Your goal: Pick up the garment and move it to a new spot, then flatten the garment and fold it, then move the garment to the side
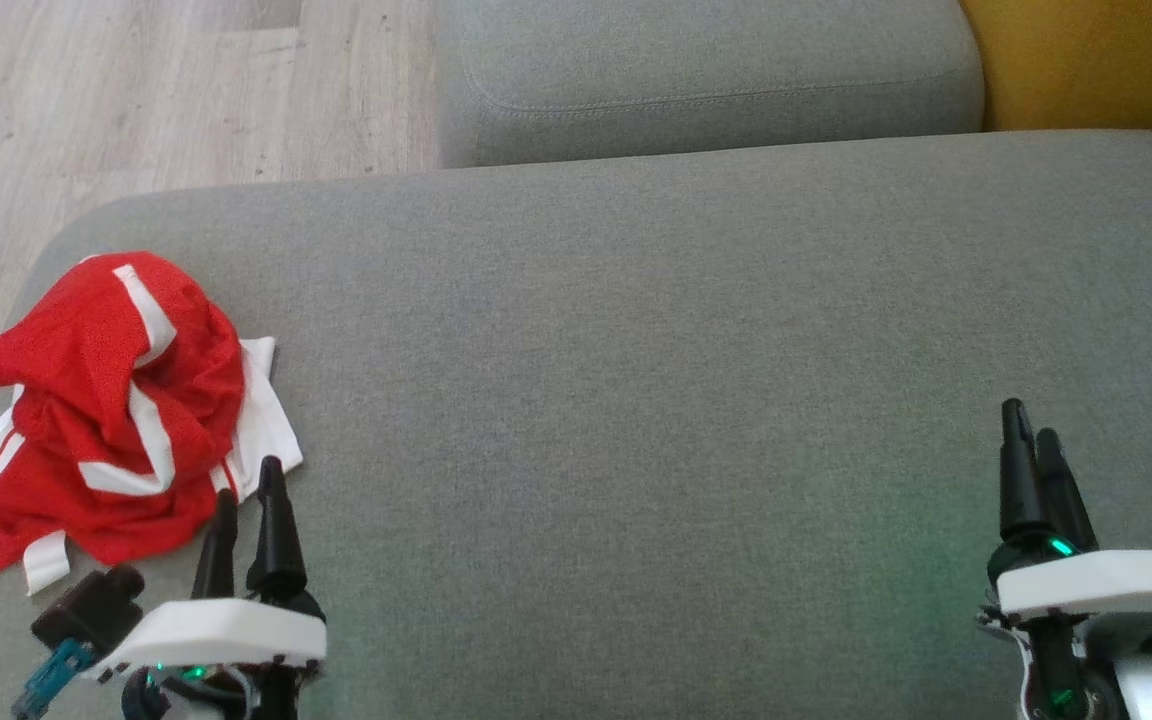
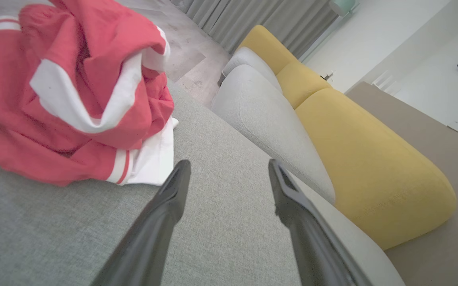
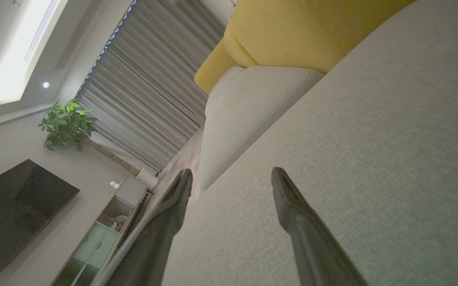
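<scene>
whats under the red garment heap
The red garment lies crumpled on the grey cushion. A white layer sticks out from under its right edge. Whatever else lies beneath the heap is covered.

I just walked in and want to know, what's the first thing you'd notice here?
The crumpled red and white garment jumps out, lying in a heap at the left end of the grey sofa. The left hand is open right beside it, and the right hand is open far off on the right. A yellow cushion peeks in at the back right corner.
</scene>
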You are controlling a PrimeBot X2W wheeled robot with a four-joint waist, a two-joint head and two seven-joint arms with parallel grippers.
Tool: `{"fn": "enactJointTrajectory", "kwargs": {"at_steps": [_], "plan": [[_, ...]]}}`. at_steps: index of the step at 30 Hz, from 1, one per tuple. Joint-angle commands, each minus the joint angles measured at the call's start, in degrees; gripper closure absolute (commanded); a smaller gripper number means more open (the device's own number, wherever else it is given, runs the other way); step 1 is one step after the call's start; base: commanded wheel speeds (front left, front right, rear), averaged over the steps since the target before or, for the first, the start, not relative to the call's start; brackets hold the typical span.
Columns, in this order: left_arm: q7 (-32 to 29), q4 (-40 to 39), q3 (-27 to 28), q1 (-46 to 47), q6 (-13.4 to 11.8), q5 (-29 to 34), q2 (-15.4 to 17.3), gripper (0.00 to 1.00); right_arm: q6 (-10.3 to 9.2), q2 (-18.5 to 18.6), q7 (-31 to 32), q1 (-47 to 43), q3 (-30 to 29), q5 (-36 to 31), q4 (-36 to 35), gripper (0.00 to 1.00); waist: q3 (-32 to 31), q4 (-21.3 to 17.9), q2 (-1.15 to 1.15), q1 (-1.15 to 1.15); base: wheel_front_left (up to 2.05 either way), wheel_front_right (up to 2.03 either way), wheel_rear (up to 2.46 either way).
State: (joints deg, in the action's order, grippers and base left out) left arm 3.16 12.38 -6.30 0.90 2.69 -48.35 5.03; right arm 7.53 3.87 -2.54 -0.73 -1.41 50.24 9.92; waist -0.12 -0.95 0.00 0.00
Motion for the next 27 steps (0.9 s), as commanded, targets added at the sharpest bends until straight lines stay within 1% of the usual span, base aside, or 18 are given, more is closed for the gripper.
{"fn": "enactJointTrajectory", "kwargs": {"at_steps": [1,13,15,27], "plan": [[0.62,-2.37,0.31,3.23,-0.25,1.56,1.11,0.0,-0.02,1.08,-0.72,1.17,0.96,-1.54,-2.47,0.0,-0.02,0.0,0.0,0.0,0.0,0.0,0.0],[2.46,-2.49,-3.04,3.47,-3.06,9.6,3.36,0.0,-0.02,1.73,-1.03,0.8,2.88,-9.86,-3.85,0.0,-0.25,-0.14,0.0,0.0,0.0,0.0,0.0],[2.97,-2.49,-3.91,3.51,-3.85,11.7,3.91,0.0,-0.02,1.87,-1.13,0.68,3.41,-12.07,-4.22,0.0,-0.31,-0.15,0.0,0.0,0.0,0.0,0.0],[4.99,-2.48,-7.02,3.81,-6.39,19.32,5.48,0.0,-0.03,2.35,-1.63,0.2,5.11,-20.76,-5.73,0.0,-0.31,-0.3,0.0,0.0,0.0,0.0,0.0]]}}
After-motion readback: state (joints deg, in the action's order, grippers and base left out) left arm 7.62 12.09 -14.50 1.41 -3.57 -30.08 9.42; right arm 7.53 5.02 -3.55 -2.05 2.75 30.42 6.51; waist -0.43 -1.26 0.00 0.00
